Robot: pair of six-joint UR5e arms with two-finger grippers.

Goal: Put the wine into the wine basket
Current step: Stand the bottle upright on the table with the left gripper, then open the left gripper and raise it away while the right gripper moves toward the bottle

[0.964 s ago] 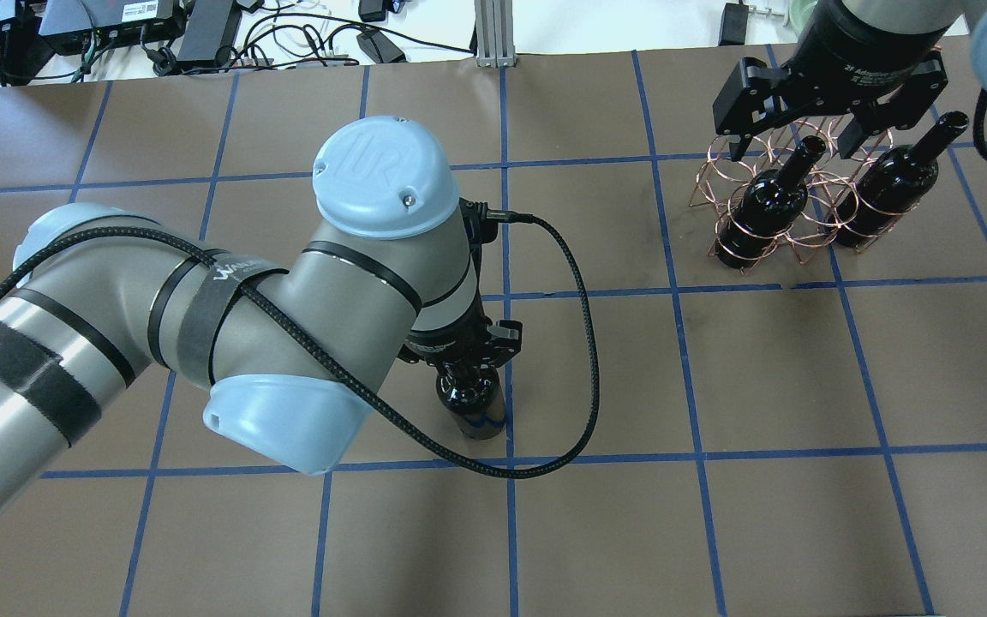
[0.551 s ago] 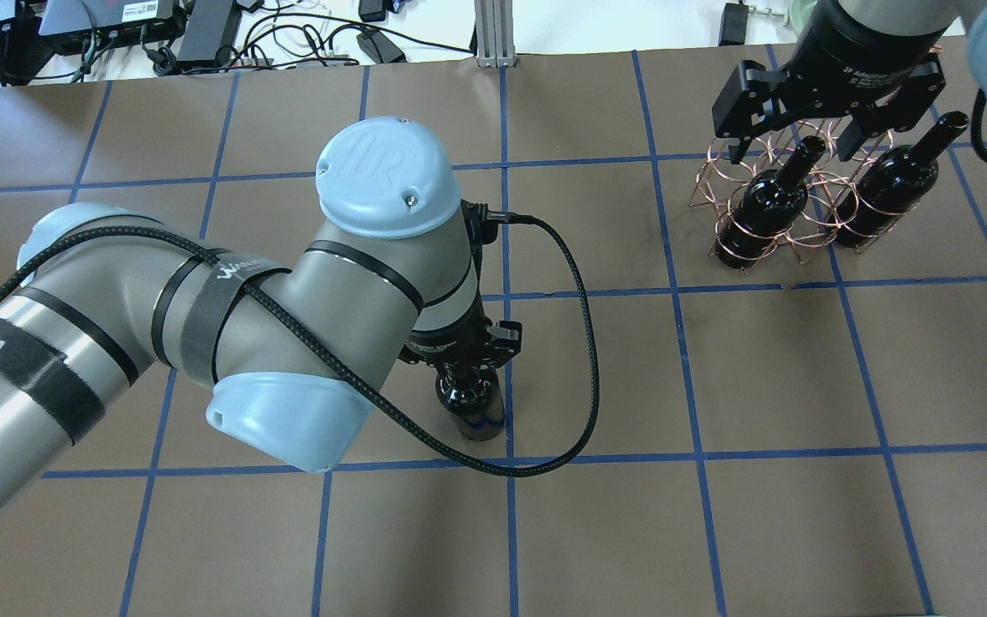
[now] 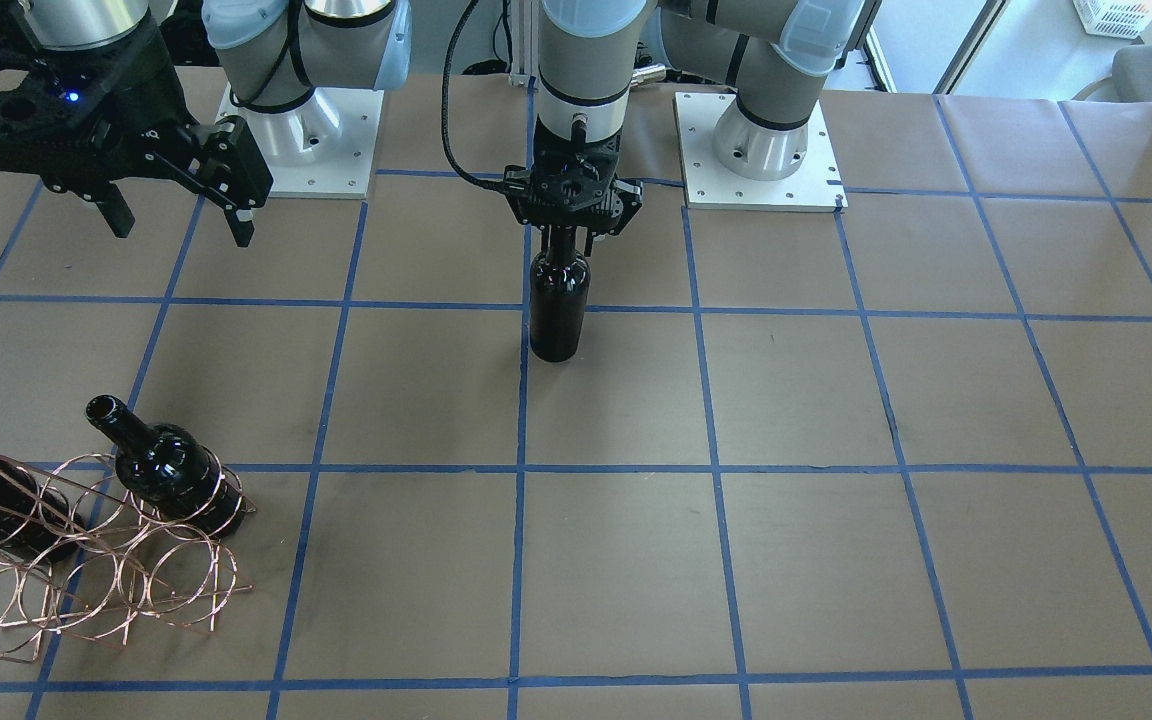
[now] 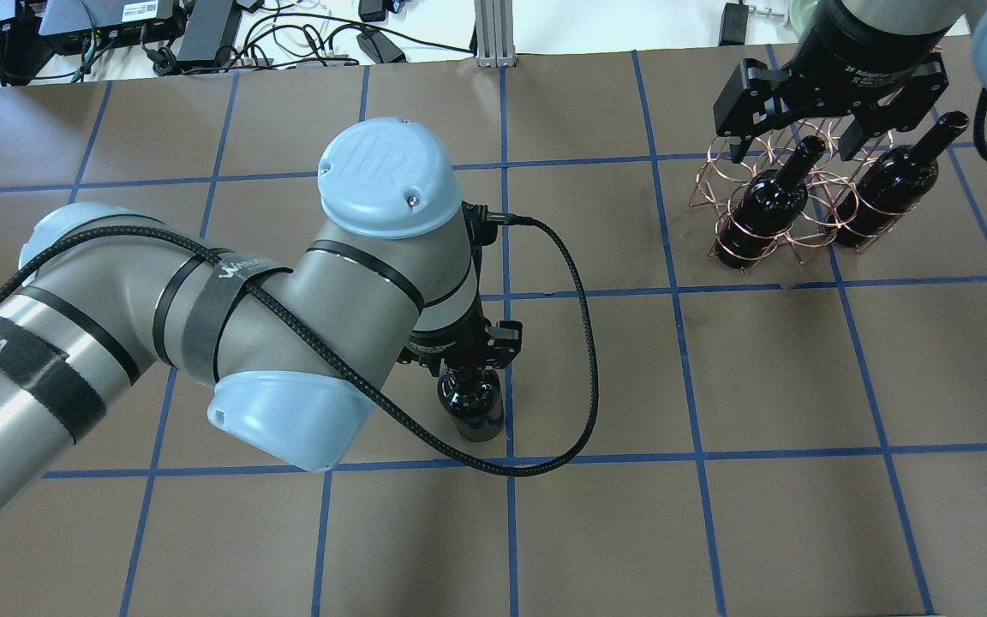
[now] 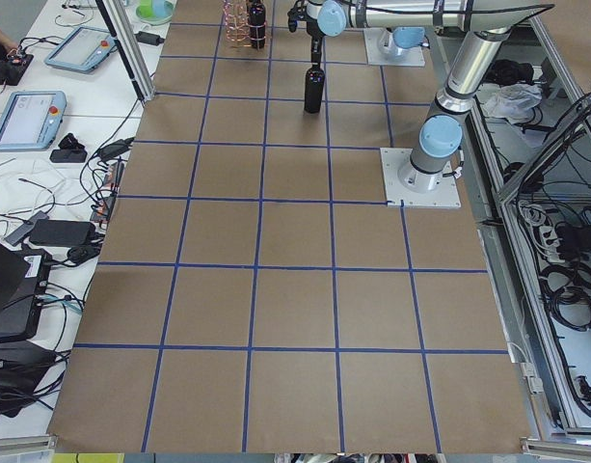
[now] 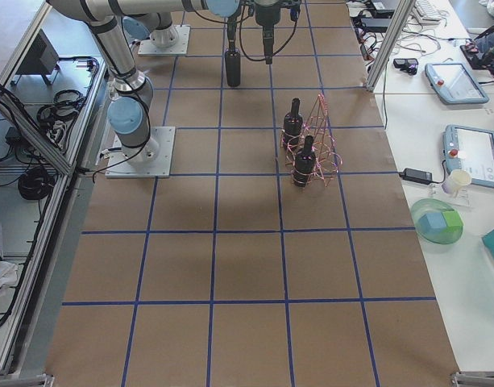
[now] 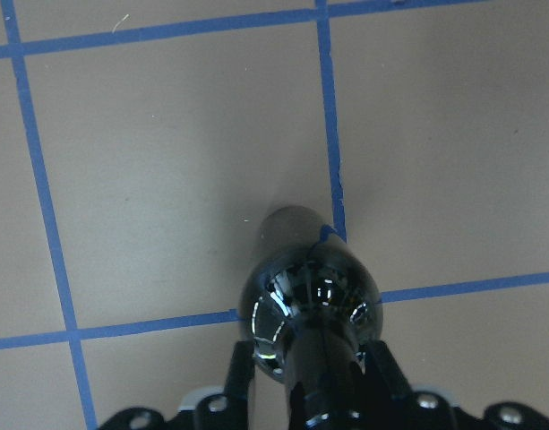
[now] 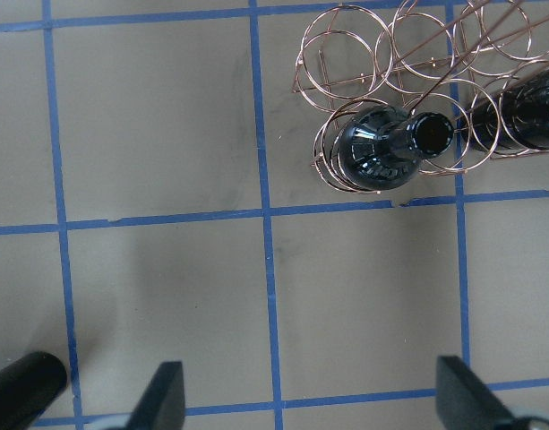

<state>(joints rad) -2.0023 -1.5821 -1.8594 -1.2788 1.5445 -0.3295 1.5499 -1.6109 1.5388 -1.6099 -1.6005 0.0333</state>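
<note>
Overhead exterior, change: against the shots of a second back, almost nothing. The left arm's elbow cap has drifted a touch rightward; the wine bottle [image 4: 471, 404] sits by the same blue tape line.
Reading: grasp is loosening, bottle upright. Whether the base has left the bench [image 4: 716, 386] I cannot tell.
Left pincer [image 4: 469, 374]: opening around the bottle's neck, bottle upright beneath it, mid-bench.
Right pincer [image 3: 183, 228]: spread wide, empty, hanging high near the wine basket [image 4: 810, 210].
Basket position: far right of the bench, well apart from the upright bottle.
Count, bottles: three. One upright, being let go; first racked bottle [image 4: 763, 210] and second racked bottle [image 4: 888, 184] lie tilted in hoops, necks raised.
Count, baskets: one.
Count, arms: two.
Remaining: third bottle into one of the empty hoops beside the racked pair.
</note>
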